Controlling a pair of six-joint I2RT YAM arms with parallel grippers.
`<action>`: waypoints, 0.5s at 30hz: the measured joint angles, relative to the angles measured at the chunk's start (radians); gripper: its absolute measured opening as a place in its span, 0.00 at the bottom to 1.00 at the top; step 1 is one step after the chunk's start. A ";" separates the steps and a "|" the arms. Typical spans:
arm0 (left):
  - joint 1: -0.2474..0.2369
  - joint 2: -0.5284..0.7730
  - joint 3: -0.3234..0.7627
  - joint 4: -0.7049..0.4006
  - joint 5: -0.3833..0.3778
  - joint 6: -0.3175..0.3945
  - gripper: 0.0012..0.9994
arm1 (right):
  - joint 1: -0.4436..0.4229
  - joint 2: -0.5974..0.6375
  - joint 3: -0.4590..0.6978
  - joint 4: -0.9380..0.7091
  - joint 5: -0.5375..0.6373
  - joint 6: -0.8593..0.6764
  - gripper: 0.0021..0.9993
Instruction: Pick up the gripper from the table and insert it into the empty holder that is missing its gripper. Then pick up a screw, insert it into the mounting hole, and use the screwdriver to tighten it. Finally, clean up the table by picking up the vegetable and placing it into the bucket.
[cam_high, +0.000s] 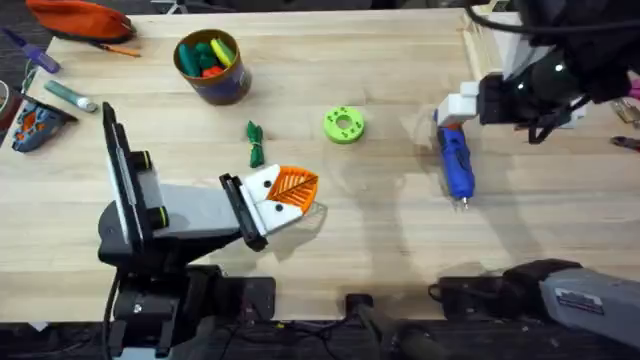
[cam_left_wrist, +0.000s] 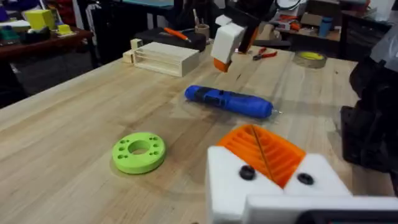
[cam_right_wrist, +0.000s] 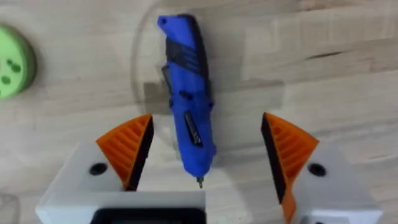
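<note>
The blue screwdriver (cam_high: 456, 163) lies on the table at the right, its metal bit toward the near edge. My right gripper (cam_high: 456, 108) hovers over its far end, open. In the right wrist view the orange fingers (cam_right_wrist: 129, 144) stand on either side of the screwdriver (cam_right_wrist: 186, 93) without touching it. My left gripper (cam_high: 298, 188) rests low at centre-left, its orange fingers (cam_left_wrist: 264, 149) shut together with nothing between them. The dark green vegetable (cam_high: 255, 143) lies just beyond it. At the back left stands the bucket (cam_high: 212, 67), with toys inside. The loose gripper, the empty holder and the screw are out of view.
A lime green disc with holes (cam_high: 343, 124) lies between the vegetable and the screwdriver. A pale wooden box (cam_left_wrist: 165, 57) stands at the far right, behind the right arm. An orange pouch (cam_high: 80, 18) and small tools lie along the left edge.
</note>
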 joint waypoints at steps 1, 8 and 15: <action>0.000 0.000 0.000 0.000 0.000 0.000 0.01 | -0.010 0.002 0.000 0.012 0.000 -0.006 0.99; 0.000 0.000 0.000 0.000 0.000 0.000 0.01 | -0.026 0.020 0.000 0.039 -0.023 -0.073 0.99; 0.000 0.000 0.000 0.000 0.000 0.000 0.01 | -0.061 0.100 0.009 0.018 -0.068 -0.115 0.99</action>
